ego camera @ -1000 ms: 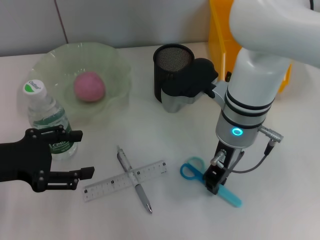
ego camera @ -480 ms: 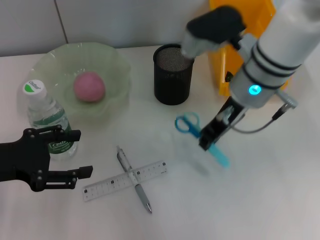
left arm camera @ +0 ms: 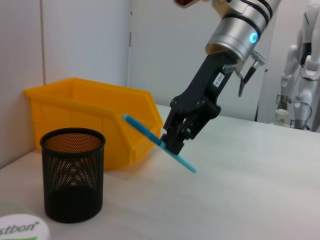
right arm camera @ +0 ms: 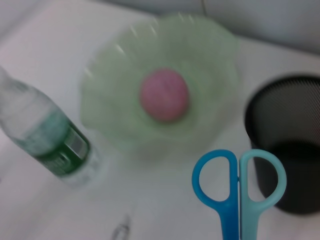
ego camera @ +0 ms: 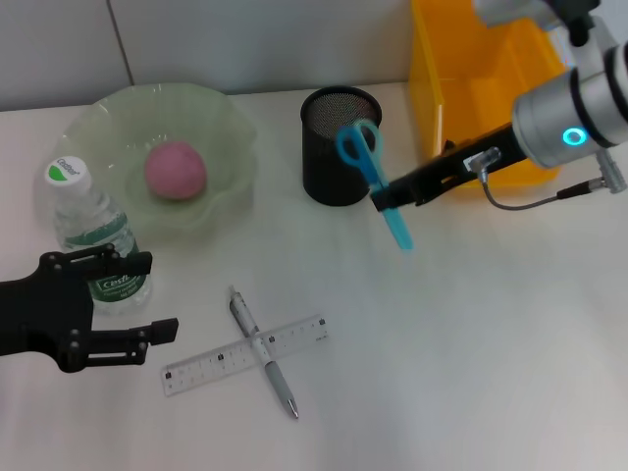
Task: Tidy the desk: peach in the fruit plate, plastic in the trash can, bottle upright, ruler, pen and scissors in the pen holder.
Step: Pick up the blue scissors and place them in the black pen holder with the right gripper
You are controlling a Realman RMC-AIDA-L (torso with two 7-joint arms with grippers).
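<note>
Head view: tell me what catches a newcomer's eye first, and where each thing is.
The right gripper holds the blue scissors in the air beside the black pen holder, handles up, in front of the yellow trash can. To the left the pink peach lies in the green fruit plate. The bottle stands near it by the black left gripper; the ruler and pen lie crossed on the table.
</note>
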